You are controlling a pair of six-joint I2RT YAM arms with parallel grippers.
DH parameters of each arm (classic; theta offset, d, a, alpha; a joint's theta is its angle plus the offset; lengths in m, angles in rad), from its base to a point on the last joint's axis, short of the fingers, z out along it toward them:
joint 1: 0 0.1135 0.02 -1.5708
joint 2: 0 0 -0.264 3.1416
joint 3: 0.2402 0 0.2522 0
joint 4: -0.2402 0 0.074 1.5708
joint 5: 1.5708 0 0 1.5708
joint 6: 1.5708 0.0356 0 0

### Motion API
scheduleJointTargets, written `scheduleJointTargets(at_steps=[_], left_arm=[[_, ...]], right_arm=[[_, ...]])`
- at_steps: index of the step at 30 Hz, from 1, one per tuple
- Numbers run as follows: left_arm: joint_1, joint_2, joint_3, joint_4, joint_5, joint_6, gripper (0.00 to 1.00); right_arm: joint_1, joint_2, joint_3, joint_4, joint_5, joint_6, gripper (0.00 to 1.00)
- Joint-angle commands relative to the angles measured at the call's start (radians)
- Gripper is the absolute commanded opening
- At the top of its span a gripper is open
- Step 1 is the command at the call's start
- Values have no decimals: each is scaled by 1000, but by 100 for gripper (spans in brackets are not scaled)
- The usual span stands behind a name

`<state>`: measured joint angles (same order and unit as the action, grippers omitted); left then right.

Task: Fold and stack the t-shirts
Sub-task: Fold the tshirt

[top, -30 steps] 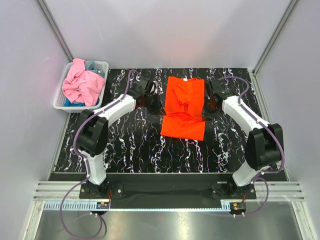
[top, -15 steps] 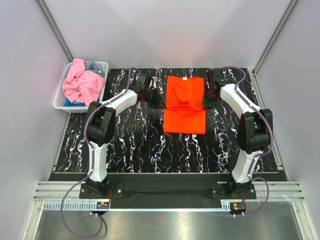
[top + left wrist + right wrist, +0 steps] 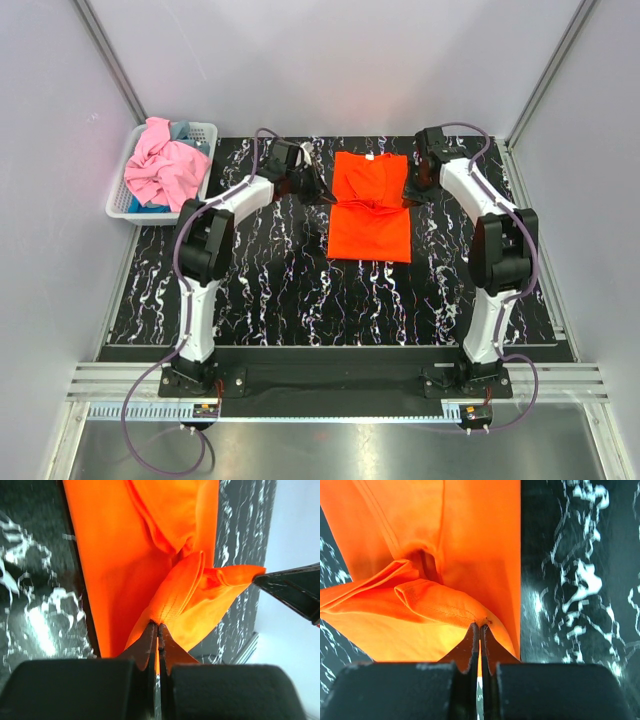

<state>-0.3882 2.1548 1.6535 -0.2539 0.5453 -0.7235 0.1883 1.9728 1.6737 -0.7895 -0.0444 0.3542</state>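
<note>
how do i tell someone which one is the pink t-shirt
Start at the black marbled table; off its far left corner sits a white lattice basket. The pink t-shirt lies crumpled on top inside it, unlike the orange t-shirt out on the table.

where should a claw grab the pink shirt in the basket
Pinch a raised fold at the top of the pink shirt, coming straight down from above. It lies crumpled in a heap above the basket rim, and the walls likely block the sides.

Orange t-shirt [image 3: 371, 228]: plain, bright; lies centre, partly folded, near half flat, bunched ridge across middle.
Pink t-shirt [image 3: 165, 170]: crumpled heap in basket [image 3: 118, 206], far left.
Blue-grey t-shirt [image 3: 181, 131]: under the pink, mostly hidden.
</note>
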Motion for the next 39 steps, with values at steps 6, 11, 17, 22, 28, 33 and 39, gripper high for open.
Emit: scheduleJointTargets(at_steps=[6, 11, 17, 22, 28, 33, 39], left_arm=[[29, 111, 118, 51, 27, -20, 0], [40, 148, 161, 51, 31, -17, 10], [66, 178, 196, 90, 94, -16, 45], [80, 182, 259, 97, 162, 7, 52], [89, 160, 252, 105, 203, 27, 54], [89, 152, 207, 74, 205, 113, 44], [86, 203, 210, 94, 281, 119, 33]], right_arm=[[-15, 78, 66, 62, -34, -14, 0], [-21, 124, 104, 59, -9, -8, 2], [-30, 169, 176, 44, -9, 9, 21], [-43, 156, 236, -7, 20, 22, 30], [-43, 114, 196, -20, -32, -29, 41], [-99, 80, 91, 38, -193, -115, 38], [-128, 153, 119, 13, -351, -187, 28]])
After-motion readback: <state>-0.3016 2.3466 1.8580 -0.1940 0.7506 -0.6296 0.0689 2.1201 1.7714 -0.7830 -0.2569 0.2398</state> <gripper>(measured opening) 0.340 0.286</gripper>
